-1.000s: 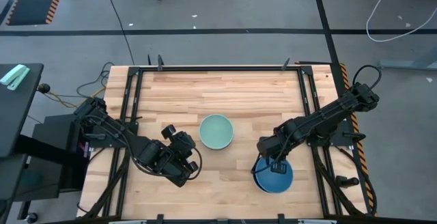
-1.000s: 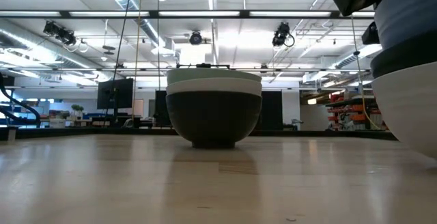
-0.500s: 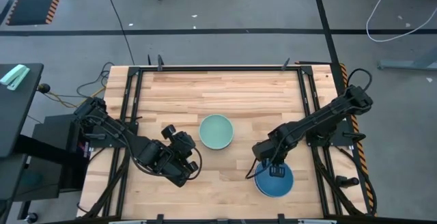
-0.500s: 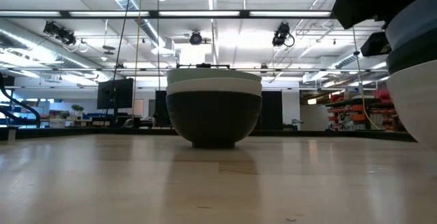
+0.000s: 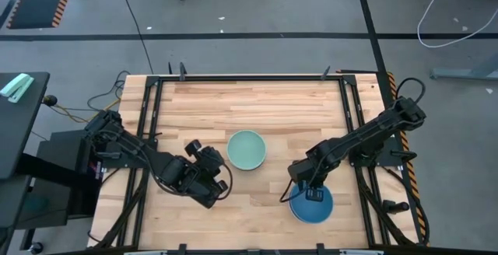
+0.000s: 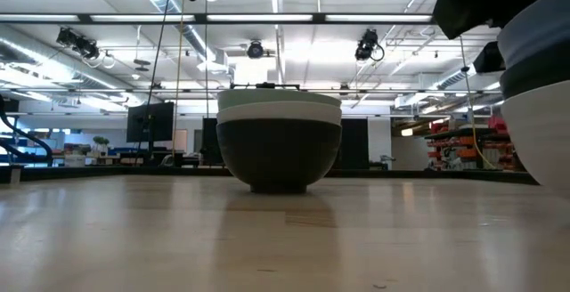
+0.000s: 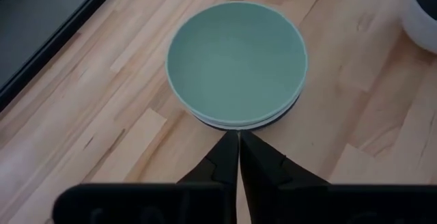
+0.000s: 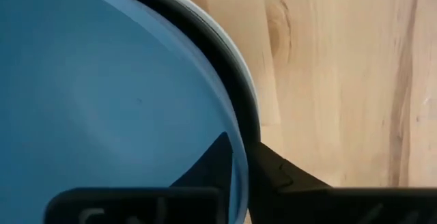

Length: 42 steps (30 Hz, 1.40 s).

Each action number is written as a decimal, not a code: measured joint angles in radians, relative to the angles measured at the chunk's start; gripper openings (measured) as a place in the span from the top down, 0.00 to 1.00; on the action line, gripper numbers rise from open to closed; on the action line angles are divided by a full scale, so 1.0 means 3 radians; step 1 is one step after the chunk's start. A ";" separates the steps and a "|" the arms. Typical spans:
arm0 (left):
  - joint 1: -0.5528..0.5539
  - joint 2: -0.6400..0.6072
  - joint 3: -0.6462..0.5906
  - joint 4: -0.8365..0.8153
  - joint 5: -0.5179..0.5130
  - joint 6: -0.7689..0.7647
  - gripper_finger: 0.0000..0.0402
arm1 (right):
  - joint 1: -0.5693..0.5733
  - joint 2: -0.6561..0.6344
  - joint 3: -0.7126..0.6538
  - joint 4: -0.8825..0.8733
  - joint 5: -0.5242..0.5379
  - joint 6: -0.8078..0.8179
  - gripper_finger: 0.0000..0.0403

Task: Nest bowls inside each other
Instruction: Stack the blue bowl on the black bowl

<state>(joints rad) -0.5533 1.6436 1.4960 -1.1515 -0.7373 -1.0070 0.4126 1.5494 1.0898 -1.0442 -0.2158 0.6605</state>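
Right hand [image 8: 239, 157] pinches the blue bowl's [image 8: 102, 101] rim, one finger inside, one outside. Left hand [image 7: 238, 142] clenched empty beside the mint bowl [image 7: 235, 60].

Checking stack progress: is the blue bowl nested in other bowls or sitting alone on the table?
Nested. The right wrist view shows the blue bowl seated inside a black bowl, with a paler rim outside that.

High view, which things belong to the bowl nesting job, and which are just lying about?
Job:
- mint stack
- blue stack
- right gripper on the blue stack's rim
- left gripper beside the mint stack

Lying about:
- cables on the floor
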 joint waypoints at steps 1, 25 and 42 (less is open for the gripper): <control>0.0014 0.0000 0.0000 0.0000 0.0016 0.0000 0.94 | 0.0000 -0.0010 0.0000 -0.0004 0.0016 0.0005 0.89; 0.0081 0.0000 0.0000 0.0014 0.0092 0.0091 0.91 | 0.0000 -0.0023 0.0000 -0.0037 -0.0011 0.0099 0.71; 0.0081 0.0000 0.0000 0.0010 0.0092 0.0091 0.91 | -0.0038 -0.0024 0.0513 -0.0377 0.0217 0.0094 0.71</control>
<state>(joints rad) -0.5289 1.6436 1.4960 -1.1484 -0.7097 -0.9798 0.4012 1.5421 1.2438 -1.1572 -0.1509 0.6886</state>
